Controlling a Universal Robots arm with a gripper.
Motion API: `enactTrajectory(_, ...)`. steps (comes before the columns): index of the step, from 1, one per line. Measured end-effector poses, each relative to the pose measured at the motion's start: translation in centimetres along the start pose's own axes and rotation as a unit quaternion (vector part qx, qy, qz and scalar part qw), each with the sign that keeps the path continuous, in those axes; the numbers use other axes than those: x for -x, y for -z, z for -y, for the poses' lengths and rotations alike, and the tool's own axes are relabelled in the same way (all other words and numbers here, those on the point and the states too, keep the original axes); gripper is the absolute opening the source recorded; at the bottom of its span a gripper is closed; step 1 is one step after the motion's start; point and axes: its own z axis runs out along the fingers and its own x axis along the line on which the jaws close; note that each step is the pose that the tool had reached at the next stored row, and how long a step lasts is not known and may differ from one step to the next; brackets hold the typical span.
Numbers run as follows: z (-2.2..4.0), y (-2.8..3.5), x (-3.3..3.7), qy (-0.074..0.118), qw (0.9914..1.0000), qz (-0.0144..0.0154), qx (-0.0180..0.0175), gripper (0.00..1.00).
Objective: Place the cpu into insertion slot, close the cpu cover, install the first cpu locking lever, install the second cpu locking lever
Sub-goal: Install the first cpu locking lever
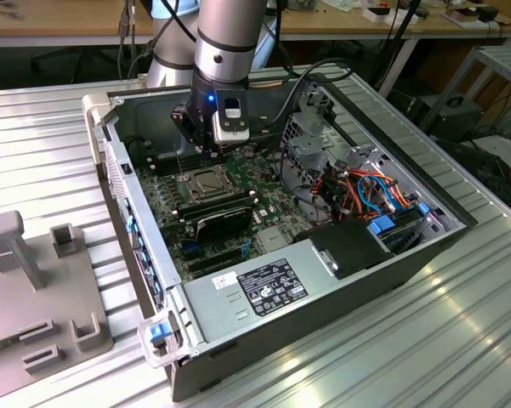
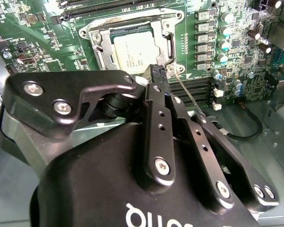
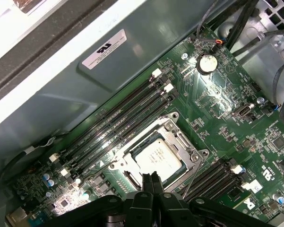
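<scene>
The cpu (image 2: 134, 49) (image 3: 158, 158) lies flat in the insertion slot (image 1: 206, 184) on the green motherboard, silver face up. The cpu cover (image 2: 97, 45) (image 3: 180, 138) is down around it as a metal frame. My gripper (image 2: 157, 72) (image 3: 151, 180) hangs just above the socket's edge, its two black fingertips pressed together with nothing between them. In the second wrist view a thin wire locking lever (image 2: 185, 93) slants up from the socket corner, right beside my fingertips. In the exterior view my gripper (image 1: 206, 155) hovers over the socket inside the open case.
Long black memory slots (image 3: 116, 124) run along one side of the socket, and more (image 2: 198, 87) lie on another side. A black expansion card (image 1: 224, 219), the power supply (image 1: 268, 285), bundled cables (image 1: 370, 191) and the case walls (image 1: 119, 170) surround the work area.
</scene>
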Motion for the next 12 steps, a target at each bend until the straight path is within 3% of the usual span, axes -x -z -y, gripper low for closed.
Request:
enactTrajectory(7, 0.00, 0.00, 0.00, 0.002, 1.00000, -0.0001, -0.0001, 0.11)
enactTrajectory(10, 0.00, 0.00, 0.00, 0.021, 0.99978, -0.0005, -0.0007, 0.11)
enactTrajectory(12, 0.00, 0.00, 0.00, 0.024, 0.99972, -0.0005, -0.0008, 0.11)
